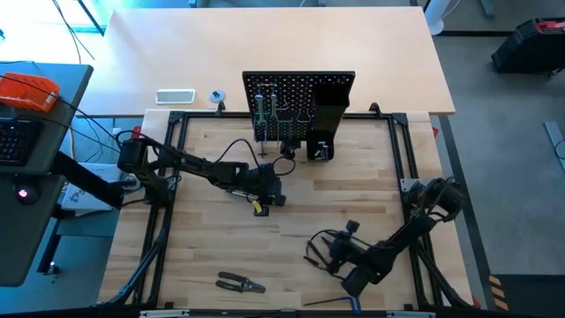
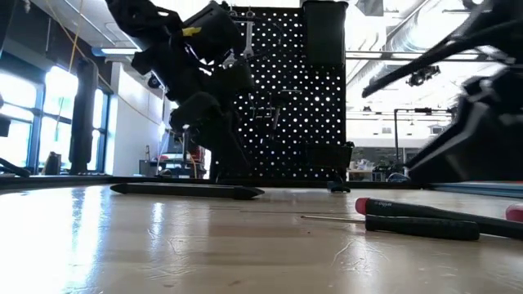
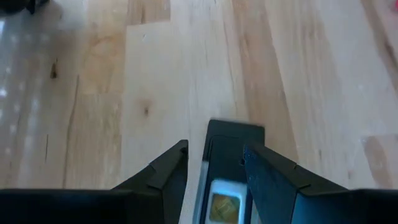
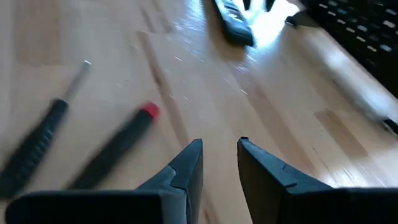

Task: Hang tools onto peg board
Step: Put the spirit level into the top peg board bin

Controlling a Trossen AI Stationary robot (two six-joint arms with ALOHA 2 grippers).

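Observation:
My left gripper (image 1: 267, 191) is over the middle of the table, in front of the peg board (image 1: 298, 104), and is part open above the dark level (image 3: 233, 140), whose yellow vial (image 3: 224, 208) shows between the fingers. In the low view the left gripper (image 2: 200, 49) is just above the table. My right gripper (image 4: 221, 144) is open and empty, low over the near right of the table. Beside it on the wood lie a black-handled screwdriver (image 4: 37, 146) and a tool with a red end (image 4: 124, 152). Black-handled pliers (image 1: 240, 283) lie flat near the front edge. My left gripper holds its two open fingers (image 3: 168, 165) above the level, not touching it. The level lies below the fingers, and its square end (image 3: 235, 129) reaches just past the fingertips. It lies flat on the table.
The peg board stands upright at the far edge with tools on its hooks (image 1: 265, 110) and a black box holder (image 1: 331, 110) on its right. A black frame (image 1: 172, 177) rims the work area. Two screwdrivers (image 2: 417, 216) lie near the front right. Bare wood lies between the arms.

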